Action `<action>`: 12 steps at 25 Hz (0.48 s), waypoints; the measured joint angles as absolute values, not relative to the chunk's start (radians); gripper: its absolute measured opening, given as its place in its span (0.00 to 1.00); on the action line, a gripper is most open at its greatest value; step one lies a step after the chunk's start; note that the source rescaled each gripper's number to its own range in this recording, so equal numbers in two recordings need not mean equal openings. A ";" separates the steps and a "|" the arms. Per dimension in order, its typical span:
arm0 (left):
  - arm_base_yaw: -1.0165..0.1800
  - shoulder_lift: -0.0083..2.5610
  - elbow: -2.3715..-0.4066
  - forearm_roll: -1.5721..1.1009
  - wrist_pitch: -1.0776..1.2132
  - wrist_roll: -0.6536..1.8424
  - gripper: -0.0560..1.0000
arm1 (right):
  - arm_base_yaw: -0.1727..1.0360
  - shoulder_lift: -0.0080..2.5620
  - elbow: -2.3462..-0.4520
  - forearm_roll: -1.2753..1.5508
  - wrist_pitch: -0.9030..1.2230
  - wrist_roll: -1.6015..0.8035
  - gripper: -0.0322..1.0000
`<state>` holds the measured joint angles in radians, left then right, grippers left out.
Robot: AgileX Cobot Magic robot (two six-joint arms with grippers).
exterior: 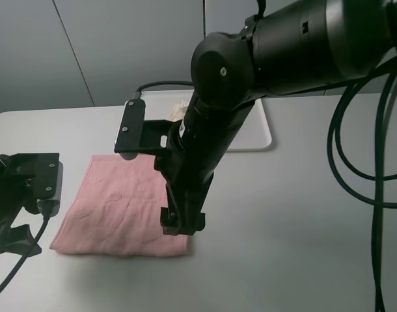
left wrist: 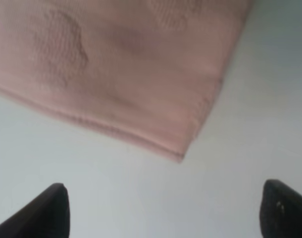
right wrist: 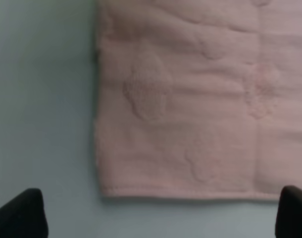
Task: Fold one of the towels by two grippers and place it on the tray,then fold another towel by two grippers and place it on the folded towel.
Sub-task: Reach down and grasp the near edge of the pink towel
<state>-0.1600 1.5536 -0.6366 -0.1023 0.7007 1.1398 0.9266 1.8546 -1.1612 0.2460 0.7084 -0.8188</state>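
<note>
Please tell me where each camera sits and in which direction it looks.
Exterior high: above the table, looking down at the pink towel and tray; right arm in the middle, left arm at the left edge.
Left wrist: on the left arm, looking down at a towel corner; left gripper shows, fingertips apart.
Right wrist: on the right arm, looking down at a towel corner; right gripper shows, fingertips apart.
Shared: all three show the pink towel.

I find no text, label, brand, number or sign that I can read in any view. One small pale mark on my right arm, at about one o'clock, is too small to read.
</note>
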 joint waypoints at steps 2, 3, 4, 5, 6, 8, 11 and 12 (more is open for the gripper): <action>-0.193 1.554 -0.613 -0.091 0.628 1.140 0.99 | 0.942 1.897 -1.161 0.246 0.706 -0.811 1.00; -0.209 1.554 -0.601 -0.078 0.590 1.142 0.99 | 0.945 1.914 -1.161 0.244 0.706 -0.803 1.00; -0.227 1.554 -0.591 -0.067 0.556 1.142 0.99 | 0.950 1.935 -1.161 0.235 0.706 -0.793 1.00; -0.242 1.554 -0.582 -0.050 0.538 1.144 0.99 | 0.954 1.950 -1.161 0.228 0.706 -0.788 1.00; -0.255 1.559 -0.573 -0.034 0.527 1.146 0.99 | 0.956 1.958 -1.161 0.223 0.706 -0.786 1.00; -0.263 1.592 -0.567 -0.015 0.522 1.150 0.99 | 0.962 1.968 -1.161 0.221 0.705 -0.781 1.00; -0.265 1.642 -0.563 -0.013 0.481 1.150 0.99 | 0.973 1.970 -1.161 0.216 0.703 -0.777 1.00; -0.269 1.652 -0.563 -0.021 0.467 1.150 0.99 | 0.975 1.970 -1.161 0.215 0.707 -0.777 1.00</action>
<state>-0.2690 1.6518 -0.5634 -0.0214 0.4668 1.1501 0.9753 1.9705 -1.1612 0.2145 0.7065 -0.7774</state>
